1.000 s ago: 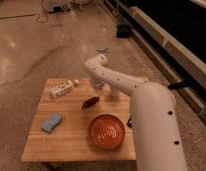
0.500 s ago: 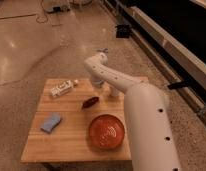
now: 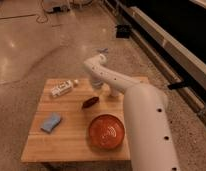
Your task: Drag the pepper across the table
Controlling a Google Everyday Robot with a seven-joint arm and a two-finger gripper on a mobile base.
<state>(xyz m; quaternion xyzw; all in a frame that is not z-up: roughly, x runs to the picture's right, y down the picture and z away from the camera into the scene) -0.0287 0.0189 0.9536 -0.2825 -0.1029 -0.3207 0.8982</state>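
The pepper [image 3: 90, 102] is a small dark red-brown tapered object lying on the light wooden table [image 3: 66, 142], a little behind its middle. My gripper [image 3: 101, 87] is at the end of the white arm and reaches down over the table's far part, just behind and to the right of the pepper. It does not touch the pepper. The thick white forearm [image 3: 146, 125] crosses the table's right side and hides that edge.
A round orange-red plate [image 3: 106, 131] sits at the front right of the table. A blue sponge [image 3: 50, 122] lies at the front left. A white bottle-like item [image 3: 62, 88] lies at the back left. Speckled floor surrounds the table, with a dark rail at right.
The arm has shifted a little to the left over the table's far part. The pepper, plate, sponge and white item stay where they were.
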